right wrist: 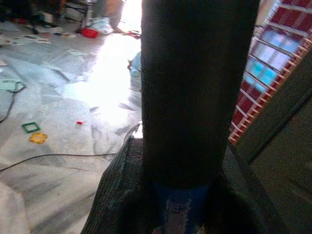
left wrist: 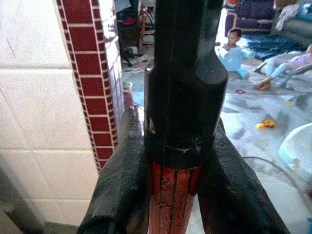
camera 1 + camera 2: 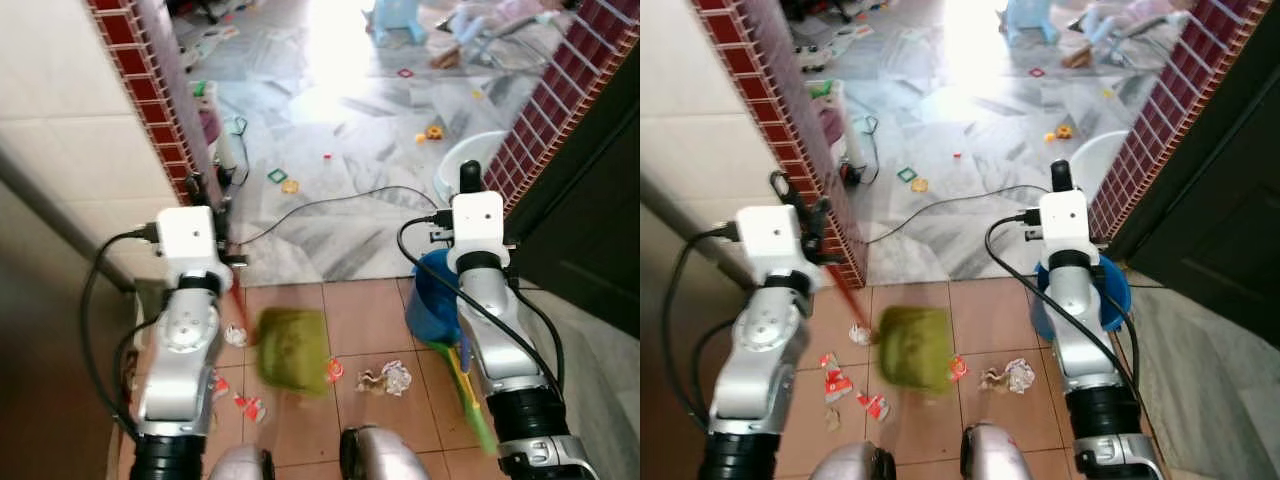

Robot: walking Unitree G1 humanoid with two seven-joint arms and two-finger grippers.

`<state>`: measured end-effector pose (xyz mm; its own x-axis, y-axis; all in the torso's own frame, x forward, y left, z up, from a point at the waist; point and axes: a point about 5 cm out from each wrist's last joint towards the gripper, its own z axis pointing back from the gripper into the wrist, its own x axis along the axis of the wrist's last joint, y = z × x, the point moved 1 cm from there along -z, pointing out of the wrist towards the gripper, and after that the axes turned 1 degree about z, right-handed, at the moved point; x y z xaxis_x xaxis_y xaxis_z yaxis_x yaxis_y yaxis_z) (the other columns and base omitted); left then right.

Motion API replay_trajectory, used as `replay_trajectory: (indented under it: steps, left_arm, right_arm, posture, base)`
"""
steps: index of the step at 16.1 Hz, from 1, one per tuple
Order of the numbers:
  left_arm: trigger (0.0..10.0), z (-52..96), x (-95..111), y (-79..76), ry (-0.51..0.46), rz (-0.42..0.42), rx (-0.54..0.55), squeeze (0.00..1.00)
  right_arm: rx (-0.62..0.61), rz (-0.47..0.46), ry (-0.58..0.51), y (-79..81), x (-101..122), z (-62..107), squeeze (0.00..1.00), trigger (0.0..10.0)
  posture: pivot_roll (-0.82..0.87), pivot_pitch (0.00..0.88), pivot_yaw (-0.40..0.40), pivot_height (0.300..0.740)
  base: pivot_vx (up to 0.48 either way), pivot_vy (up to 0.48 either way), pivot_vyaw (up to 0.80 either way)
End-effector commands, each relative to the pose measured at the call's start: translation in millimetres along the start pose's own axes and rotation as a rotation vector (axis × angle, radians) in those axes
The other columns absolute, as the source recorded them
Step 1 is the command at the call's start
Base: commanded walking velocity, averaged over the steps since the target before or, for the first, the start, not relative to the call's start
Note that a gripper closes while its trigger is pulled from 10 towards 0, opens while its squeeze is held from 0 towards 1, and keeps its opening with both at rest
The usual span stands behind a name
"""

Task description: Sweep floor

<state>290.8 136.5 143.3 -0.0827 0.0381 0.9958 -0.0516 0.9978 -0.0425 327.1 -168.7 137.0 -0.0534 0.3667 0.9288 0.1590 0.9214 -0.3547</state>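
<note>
Left gripper (image 2: pixel 170 190) clamped on red dustpan handle (image 2: pixel 171 195), green dustpan blurred beside paper scraps (image 3: pixel 385 378) on terracotta tiles (image 3: pixel 365 315), right gripper (image 1: pixel 180 204) closed around blue broom handle (image 1: pixel 181 207).

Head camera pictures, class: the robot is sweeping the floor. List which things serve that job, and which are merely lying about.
Part of the job:
- red-handled dustpan with blurred green pan, held in left gripper
- blue broom, its handle held in right gripper
- crumpled white paper
- red-and-white wrappers

Lying about:
- black cable
- green square toy frame
- yellow toy
</note>
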Motion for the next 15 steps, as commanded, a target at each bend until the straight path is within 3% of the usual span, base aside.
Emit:
replay_trajectory:
  steps: [1, 6, 10, 15]
  left_arm:
    - [10.0, -3.8, 6, -2.1, -0.035, -0.007, 0.007, 0.00]
    - [10.0, -9.7, 5, -17.2, -0.050, 0.003, -0.027, 0.00]
    - [10.0, -11.8, -12, -28.1, -0.015, -0.028, -0.060, 0.00]
    - [10.0, -16.6, -14, -23.8, 0.005, -0.024, -0.037, 0.00]
  right_arm:
    - [-0.009, -0.005, -0.042, -1.8, 9, -4.1, 0.00, 10.0]
    - [-0.002, -0.019, -0.037, 1.4, 9, -4.6, 0.00, 10.0]
    - [0.003, -0.030, -0.034, 2.8, 10, -3.8, 0.00, 10.0]
    - [0.020, -0.076, -0.032, 2.0, 10, -0.4, 0.00, 10.0]
  posture:
    - [-0.06, 0.106, 0.003, 0.740]
    - [-0.07, 0.107, 0.004, 0.740]
    - [-0.09, 0.125, 0.002, 0.740]
    - [-0.09, 0.144, 0.007, 0.740]
  base:
    - [0.000, 0.000, 0.00]
    - [0.000, 0.000, 0.00]
    - [0.000, 0.000, 0.00]
    - [0.000, 0.000, 0.00]
